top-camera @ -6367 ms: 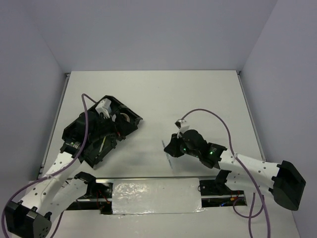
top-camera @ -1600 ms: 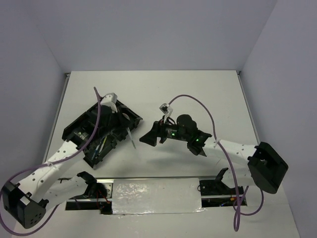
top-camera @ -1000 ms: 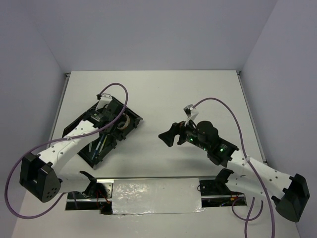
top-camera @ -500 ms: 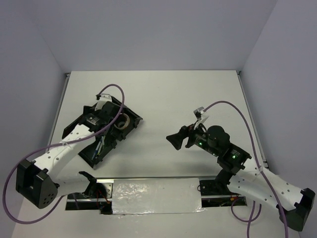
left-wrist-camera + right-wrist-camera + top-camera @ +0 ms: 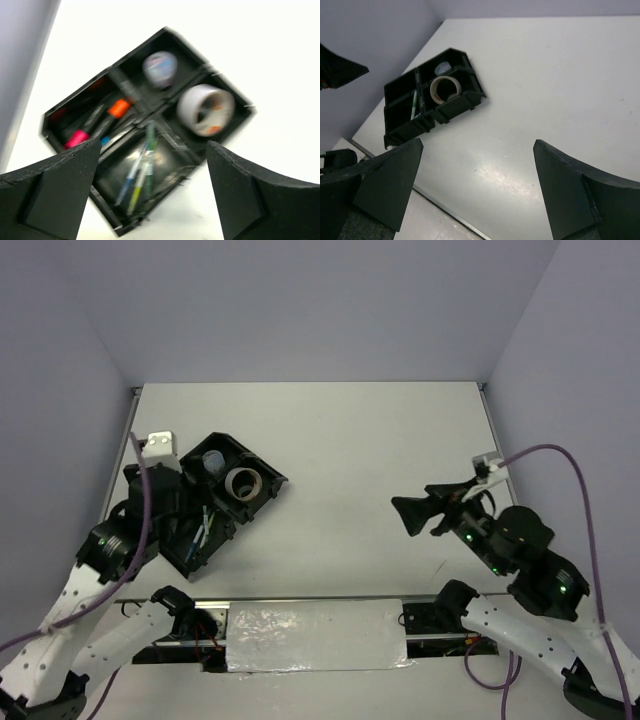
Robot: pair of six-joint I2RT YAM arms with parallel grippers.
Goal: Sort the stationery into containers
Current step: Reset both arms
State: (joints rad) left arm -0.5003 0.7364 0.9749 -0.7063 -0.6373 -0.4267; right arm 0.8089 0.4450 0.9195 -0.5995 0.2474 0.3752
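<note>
Left wrist view: the black organiser tray (image 5: 114, 170) sits on the tabletop (image 5: 260, 45) below the left gripper (image 5: 154, 148), framed between its two fingers. The picture is somewhat blurred.
Translucent cup (image 5: 160, 67): stands in the tray compartment farthest ahead of the left gripper.
Tape roll (image 5: 206, 109): beige, leaning tilted in the compartment just beside the cup's, ahead and to the right of the left gripper.
Highlighters (image 5: 100, 122): black, with orange and pink ends showing. They lie side by side in the long compartment ahead and to the left of the left gripper.
Pens (image 5: 142, 167): slim and pale, lying together in the compartment nearest the left gripper, almost directly under it.
Left gripper: jaws spread wide with nothing between them, raised above the tray and not touching it.
Right gripper (image 5: 405, 517): jaws also wide apart and holding nothing, hanging over bare tabletop. The tray is well apart from it, ahead and off to its left.
Tabletop: white, carrying the tray at an angle on the left arm's side.
</note>
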